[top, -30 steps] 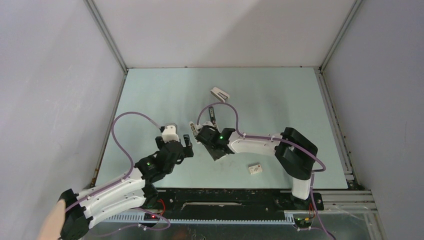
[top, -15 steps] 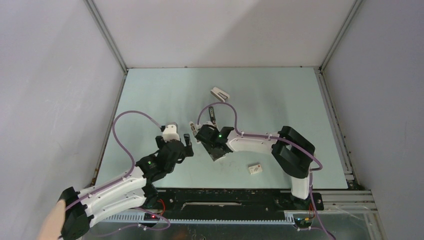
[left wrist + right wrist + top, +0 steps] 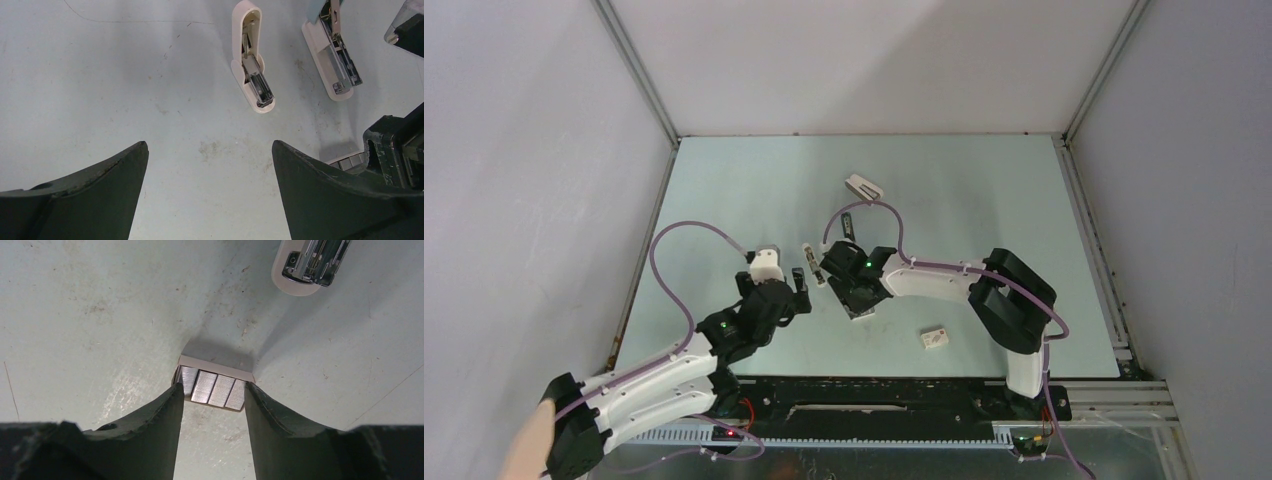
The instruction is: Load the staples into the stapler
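Observation:
The staples are several grey ribbed strips side by side in a shallow card tray on the table; they also show in the left wrist view. My right gripper points down over them, fingers closed in on the stack's two near corners; in the top view it covers them. The stapler, slim and pale grey-green, lies open just beyond the staples; its end shows in the right wrist view, its far part in the top view. My left gripper hovers wide open and empty.
A shorter white-and-cream stapler lies open left of the slim one, between the two grippers. A white wedge stapler lies farther back. A small white box with a red mark sits near the front edge.
My right wrist has barely moved over the staples. The left arm has not moved.

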Robot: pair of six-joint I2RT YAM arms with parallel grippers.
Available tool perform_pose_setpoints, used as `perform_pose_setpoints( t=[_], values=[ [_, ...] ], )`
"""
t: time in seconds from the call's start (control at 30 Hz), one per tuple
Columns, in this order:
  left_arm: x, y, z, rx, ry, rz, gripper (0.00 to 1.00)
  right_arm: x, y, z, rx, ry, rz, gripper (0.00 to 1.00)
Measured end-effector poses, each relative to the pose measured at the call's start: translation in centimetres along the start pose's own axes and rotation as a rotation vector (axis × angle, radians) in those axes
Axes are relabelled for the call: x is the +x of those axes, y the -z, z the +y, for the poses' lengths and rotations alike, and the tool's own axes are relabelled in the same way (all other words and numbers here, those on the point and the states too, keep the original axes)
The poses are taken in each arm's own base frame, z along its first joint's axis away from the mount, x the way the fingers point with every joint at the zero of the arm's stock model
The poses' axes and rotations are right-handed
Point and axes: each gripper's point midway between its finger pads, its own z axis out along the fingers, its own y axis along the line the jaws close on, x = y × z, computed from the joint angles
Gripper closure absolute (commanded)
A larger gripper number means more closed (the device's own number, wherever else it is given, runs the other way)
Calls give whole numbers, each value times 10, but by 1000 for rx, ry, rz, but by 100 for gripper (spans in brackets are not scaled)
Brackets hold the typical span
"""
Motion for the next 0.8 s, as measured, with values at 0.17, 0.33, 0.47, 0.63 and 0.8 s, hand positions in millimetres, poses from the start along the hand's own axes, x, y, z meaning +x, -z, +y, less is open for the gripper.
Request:
perform_pose_setpoints(
  t=[0.17, 0.33, 0.47, 0.63, 0.8],
  values=[
    [0, 0, 0, 0, -3, 1, 4, -1, 0, 0, -5, -3, -1, 47],
    [1, 0, -2, 10, -7, 6, 4, -1, 0, 0, 3, 1, -6, 42],
    [1, 0, -3, 17, -6, 9, 4, -3, -2, 2, 5, 14, -20, 40],
    [0, 0, -4, 20, -3, 5, 4, -3, -2, 3, 9, 23, -25, 40],
    [0, 0, -4, 22, -8, 5, 4, -4, -2, 2, 17, 26, -30, 41]
  ],
)
